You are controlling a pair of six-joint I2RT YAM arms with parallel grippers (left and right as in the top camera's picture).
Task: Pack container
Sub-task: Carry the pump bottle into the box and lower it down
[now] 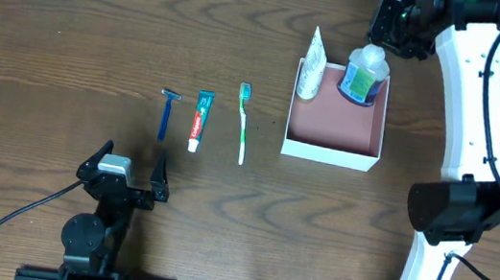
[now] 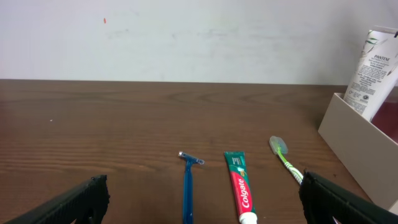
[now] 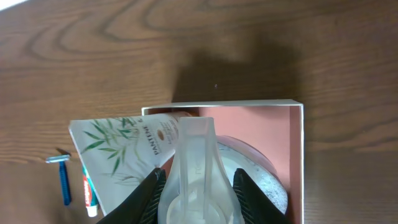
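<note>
Around halfway. Packed in container [image 1: 333,136], far right of worktop [image 1: 72,20]: Pantene tube [image 1: 311,66], pump bottle [image 1: 365,75], latter pinched by right pincer [image 3: 200,193]. Left to pack: razor [image 1: 166,115], Colgate toothpaste [image 1: 200,120], toothbrush [image 1: 243,123]. Spread and idle: left pincer [image 1: 126,177].

Dark wood table [image 1: 71,29]. Straight ahead of the jaws of the left gripper [image 1: 131,161] lie three things side by side: blue razor [image 1: 166,115], toothpaste [image 1: 199,121] and green toothbrush [image 1: 243,125], none touching. Under the jaws of the right gripper [image 3: 199,186] the white container [image 1: 330,154] sits flat on the wood.
</note>
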